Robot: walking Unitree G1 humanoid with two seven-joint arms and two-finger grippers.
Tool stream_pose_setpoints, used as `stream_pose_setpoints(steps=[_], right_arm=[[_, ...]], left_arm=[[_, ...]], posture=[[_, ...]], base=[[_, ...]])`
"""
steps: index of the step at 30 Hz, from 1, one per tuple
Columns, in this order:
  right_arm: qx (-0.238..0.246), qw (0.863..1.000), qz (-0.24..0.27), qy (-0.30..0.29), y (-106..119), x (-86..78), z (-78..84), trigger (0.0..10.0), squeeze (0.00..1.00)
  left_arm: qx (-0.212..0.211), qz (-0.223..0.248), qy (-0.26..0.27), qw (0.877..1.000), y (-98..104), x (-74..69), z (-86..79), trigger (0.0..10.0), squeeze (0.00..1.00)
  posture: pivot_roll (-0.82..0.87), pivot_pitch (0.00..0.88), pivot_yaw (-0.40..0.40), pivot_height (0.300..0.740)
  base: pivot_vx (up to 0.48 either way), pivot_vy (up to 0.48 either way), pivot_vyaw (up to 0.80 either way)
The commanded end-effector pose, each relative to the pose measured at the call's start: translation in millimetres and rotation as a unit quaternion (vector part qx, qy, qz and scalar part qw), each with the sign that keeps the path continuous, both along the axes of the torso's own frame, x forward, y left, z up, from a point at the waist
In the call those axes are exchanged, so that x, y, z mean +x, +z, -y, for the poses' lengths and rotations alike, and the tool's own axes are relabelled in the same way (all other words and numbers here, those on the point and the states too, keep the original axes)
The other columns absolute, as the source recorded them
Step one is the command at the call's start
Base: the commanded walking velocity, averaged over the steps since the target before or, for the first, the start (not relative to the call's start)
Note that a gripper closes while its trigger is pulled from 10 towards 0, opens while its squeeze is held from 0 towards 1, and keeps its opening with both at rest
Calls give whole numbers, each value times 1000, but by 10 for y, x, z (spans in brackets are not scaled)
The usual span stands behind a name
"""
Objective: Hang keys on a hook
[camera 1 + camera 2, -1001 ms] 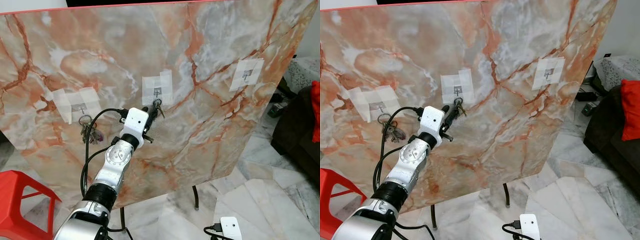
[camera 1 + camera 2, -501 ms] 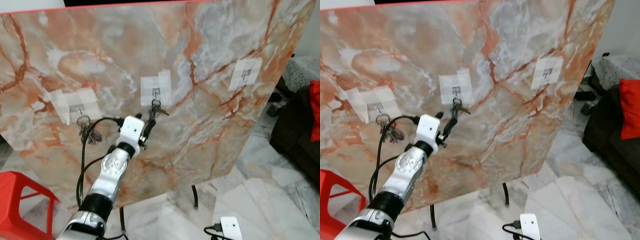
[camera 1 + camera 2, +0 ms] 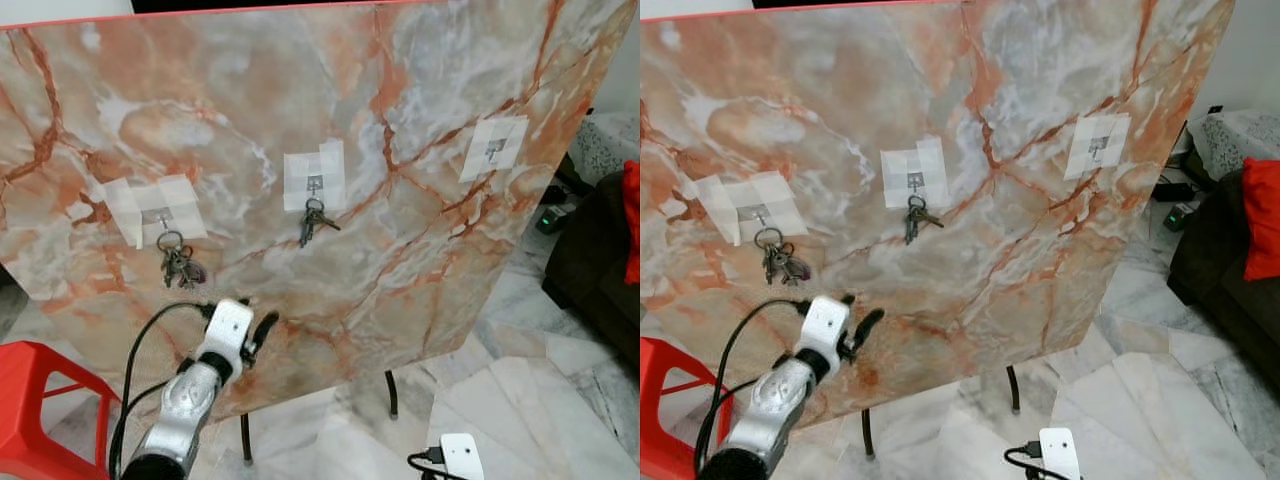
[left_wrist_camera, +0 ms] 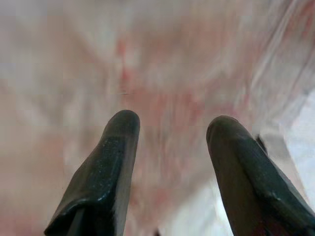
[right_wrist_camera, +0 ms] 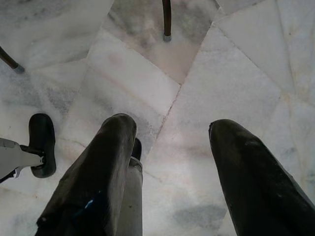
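A bunch of keys (image 3: 312, 222) hangs from the middle hook (image 3: 314, 185) on the marble board (image 3: 430, 270), under a white tape patch. A second key bunch (image 3: 178, 262) hangs from the left hook (image 3: 160, 215). The right hook (image 3: 493, 148) is bare. My left gripper (image 3: 262, 330) is open and holds nothing, low in front of the board, well below the middle keys. In the left wrist view its two black fingers (image 4: 110, 162) stand apart against blurred marble. My right gripper (image 5: 170, 147) hangs open over the floor.
A red plastic stool (image 3: 40, 400) stands at the lower left. The board rests on thin dark legs (image 3: 392, 395) over a marble tile floor. A dark sofa with a red cushion (image 3: 630, 220) is at the right. The small white device (image 3: 462, 455) above the floor is part of my right arm.
My left gripper has let go of the middle keys, which now hang free on their hook, and the arm has dropped down and to the left, away from the board.
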State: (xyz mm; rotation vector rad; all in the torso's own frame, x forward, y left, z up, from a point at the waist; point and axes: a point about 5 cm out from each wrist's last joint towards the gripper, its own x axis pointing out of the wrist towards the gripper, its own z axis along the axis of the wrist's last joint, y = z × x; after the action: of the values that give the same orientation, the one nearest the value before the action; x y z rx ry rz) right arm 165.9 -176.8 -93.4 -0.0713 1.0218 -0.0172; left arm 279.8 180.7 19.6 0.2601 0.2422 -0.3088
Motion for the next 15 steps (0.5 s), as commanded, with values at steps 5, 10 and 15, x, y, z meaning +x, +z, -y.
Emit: stream_pose_setpoints(steps=[5, 10, 15], right_arm=[[6, 1000, -6, -11, -18, -35, -21, 10000, 0], [8, 1000, -9, -19, -22, -43, -25, 10000, 0], [9, 1000, -11, -27, -22, -42, -15, 10000, 0]], left_arm=[[21, -133, 90, 987, -456, -323, -279, 10000, 0], [-16, -192, 193, 962, -614, -497, -481, 10000, 0], [-56, -218, 258, 940, -633, -513, -596, 10000, 0]], posture=[[16, 0, -22, 740], [12, 0, -20, 740], [34, 0, -34, 740]], base=[[0, 0, 0], [0, 0, 0], [0, 0, 0]])
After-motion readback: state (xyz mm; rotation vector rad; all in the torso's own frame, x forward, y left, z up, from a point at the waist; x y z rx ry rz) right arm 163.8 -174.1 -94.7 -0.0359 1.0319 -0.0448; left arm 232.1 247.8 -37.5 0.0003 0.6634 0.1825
